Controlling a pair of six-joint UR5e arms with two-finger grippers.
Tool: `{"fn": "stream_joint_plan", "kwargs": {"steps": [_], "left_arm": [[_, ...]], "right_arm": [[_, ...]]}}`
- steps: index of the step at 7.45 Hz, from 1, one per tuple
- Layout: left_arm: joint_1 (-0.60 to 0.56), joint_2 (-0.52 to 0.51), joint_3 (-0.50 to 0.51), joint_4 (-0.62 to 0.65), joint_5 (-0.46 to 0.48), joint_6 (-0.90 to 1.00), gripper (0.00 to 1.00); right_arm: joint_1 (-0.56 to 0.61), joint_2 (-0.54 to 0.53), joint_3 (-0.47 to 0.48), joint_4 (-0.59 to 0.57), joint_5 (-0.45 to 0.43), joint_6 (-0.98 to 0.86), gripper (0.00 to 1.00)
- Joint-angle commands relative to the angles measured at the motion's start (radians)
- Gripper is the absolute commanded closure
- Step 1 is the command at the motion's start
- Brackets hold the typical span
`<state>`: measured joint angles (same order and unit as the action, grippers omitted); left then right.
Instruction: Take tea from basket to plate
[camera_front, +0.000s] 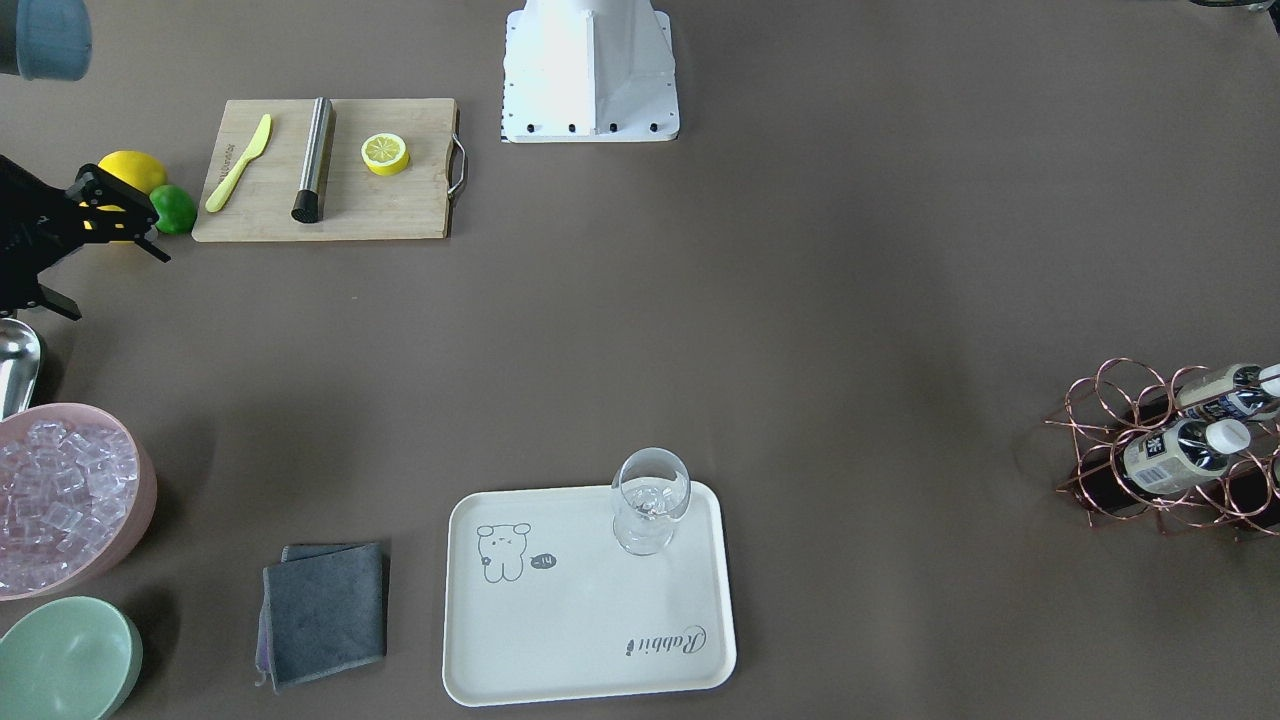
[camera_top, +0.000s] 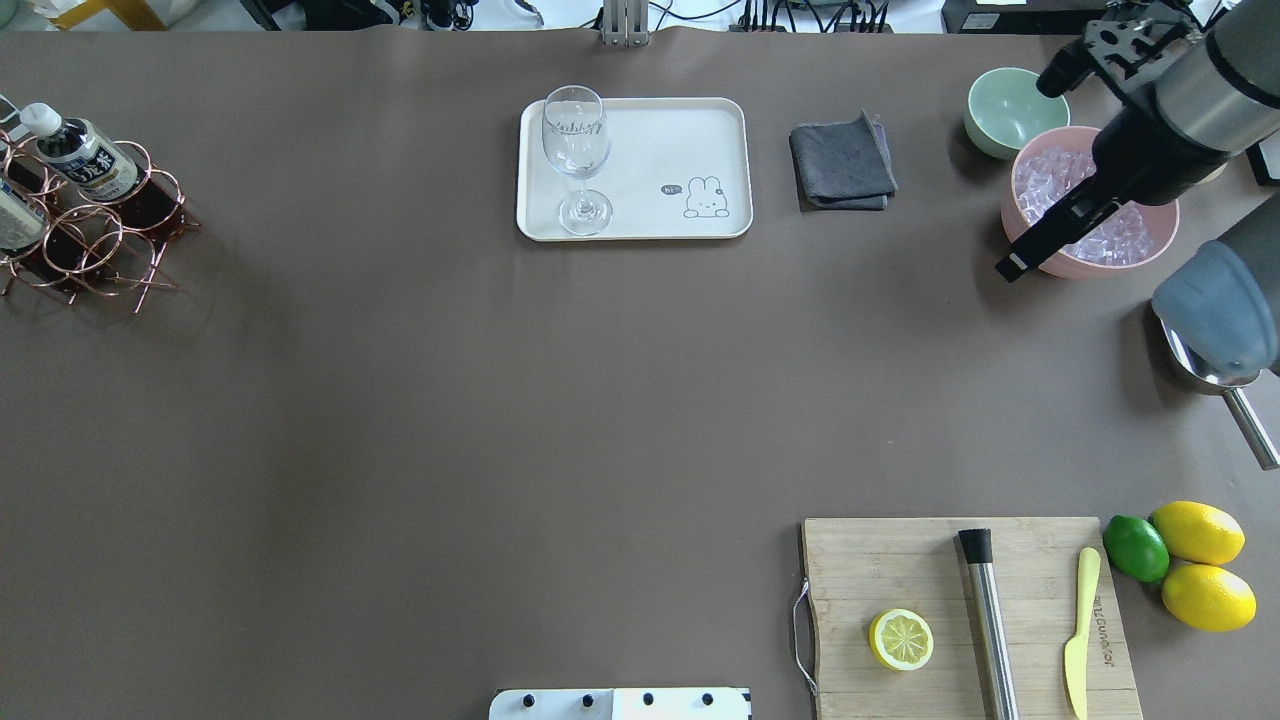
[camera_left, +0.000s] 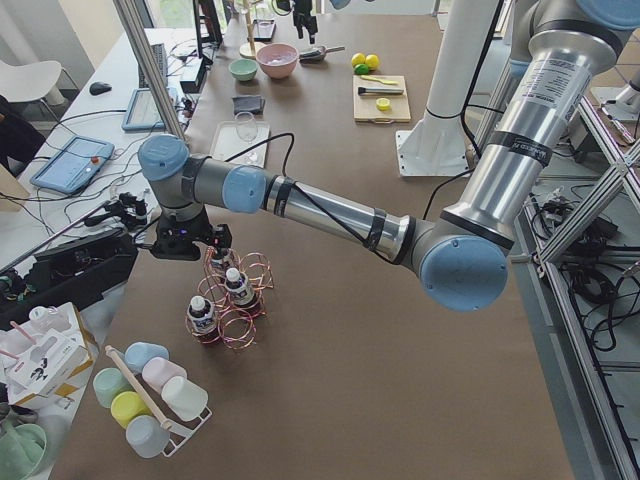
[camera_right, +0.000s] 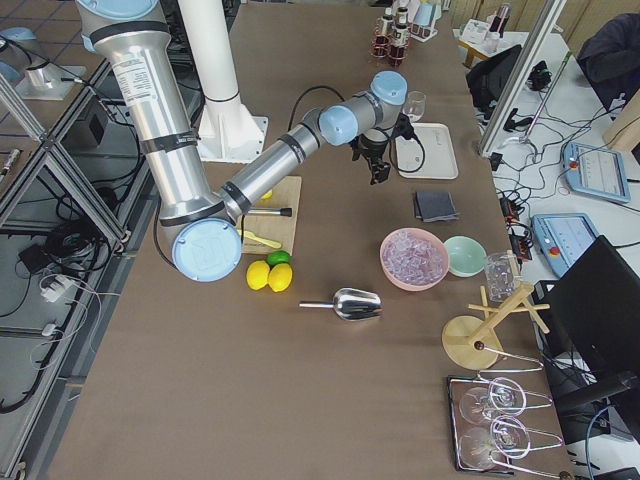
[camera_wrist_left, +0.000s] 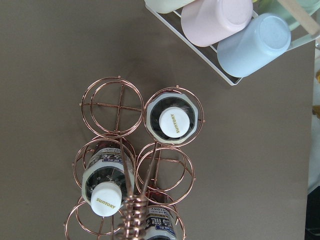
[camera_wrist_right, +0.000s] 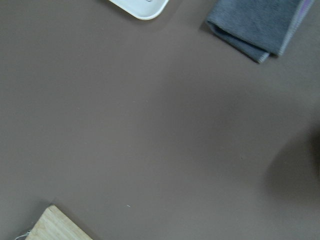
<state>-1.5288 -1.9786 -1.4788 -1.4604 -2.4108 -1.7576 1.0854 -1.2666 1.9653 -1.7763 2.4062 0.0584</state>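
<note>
The rose-copper wire basket (camera_front: 1110, 400) stands at the table's end on my left, also in the overhead view (camera_top: 100, 250). Three tea bottles stand in its rings in the left wrist view, one with its white cap dead centre (camera_wrist_left: 175, 122), two lower (camera_wrist_left: 106, 197). My left gripper (camera_left: 190, 242) hovers just above the basket; it is open. The cream plate (camera_front: 590, 620) lies far from the basket and bears a stemmed glass (camera_front: 650, 495). My right gripper (camera_front: 115, 285) is open and empty, near the lime.
A cutting board (camera_front: 380, 200) bears a lemon half, a yellow knife and a metal rod. A pink bowl of ice (camera_front: 60, 490), a mint bowl (camera_front: 65, 660), a grey cloth (camera_front: 325, 610) and a scoop (camera_top: 1215, 375) are on my right. A rack of pastel cups (camera_wrist_left: 235, 25) lies beside the basket.
</note>
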Motion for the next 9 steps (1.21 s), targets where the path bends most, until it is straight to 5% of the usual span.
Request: {"fn": "stream_joint_plan", "kwargs": {"steps": [1,2,3,4,7,9], "left_arm": [[0.002,0.058,-0.064,0.002,-0.001,0.004,0.44],[0.002,0.072,-0.080,0.003,-0.001,0.004,0.59],[0.004,0.073,-0.078,0.003,-0.001,-0.002,0.88],[0.009,0.072,-0.074,0.003,-0.001,-0.003,1.00],[0.001,0.031,-0.029,0.012,-0.028,-0.003,1.00],[-0.034,-0.047,-0.140,0.250,-0.065,-0.003,1.00]], "right_arm": [[-0.087,0.078,-0.002,0.001,-0.001,0.017,0.00],[-0.091,0.070,-0.005,0.000,-0.004,0.018,0.00],[-0.096,0.061,-0.005,0.001,-0.009,0.012,0.00],[-0.094,0.061,-0.005,0.001,-0.009,0.005,0.00],[-0.096,-0.011,-0.012,0.110,-0.013,0.001,0.00],[-0.096,-0.016,-0.011,0.121,-0.013,0.001,0.00]]}}
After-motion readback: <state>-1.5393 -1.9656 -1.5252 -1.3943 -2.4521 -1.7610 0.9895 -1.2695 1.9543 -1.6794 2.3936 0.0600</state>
